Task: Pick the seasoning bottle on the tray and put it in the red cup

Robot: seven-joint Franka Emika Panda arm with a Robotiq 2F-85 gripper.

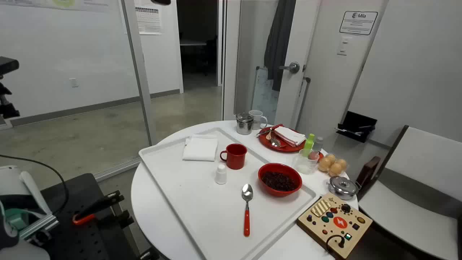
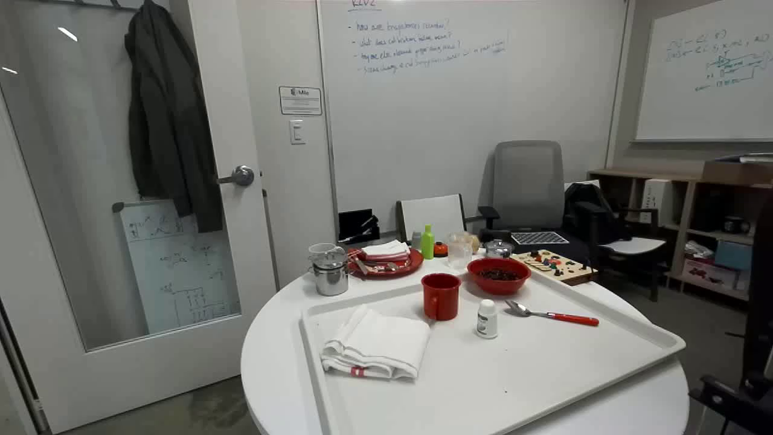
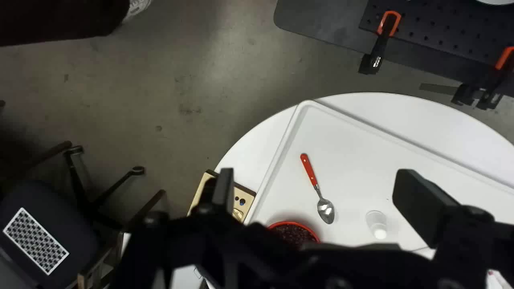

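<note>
In an exterior view, the seasoning bottle (image 1: pixel 221 175) — white, smooth, roughly cylindrical, with a rounded cap — stood upright on the flat, low-rimmed tray (image 1: pixel 202 202). Near the bottle, but apart from it, stood the glossy red cup (image 1: pixel 236 159) with its looped handle. In an exterior view, printed marks showed on the bottle; a softly folded white cloth (image 2: pixel 380 343) and a round red bowl (image 2: pixel 499 288) of dark, pebbly pieces (image 2: pixel 498 275) lay near it. In the wrist view, the gripper (image 3: pixel 316 188) had its blocky black fingers wide apart, and a shiny metal spoon (image 3: pixel 313 180) with a slim red handle lay near the bottle.
</note>
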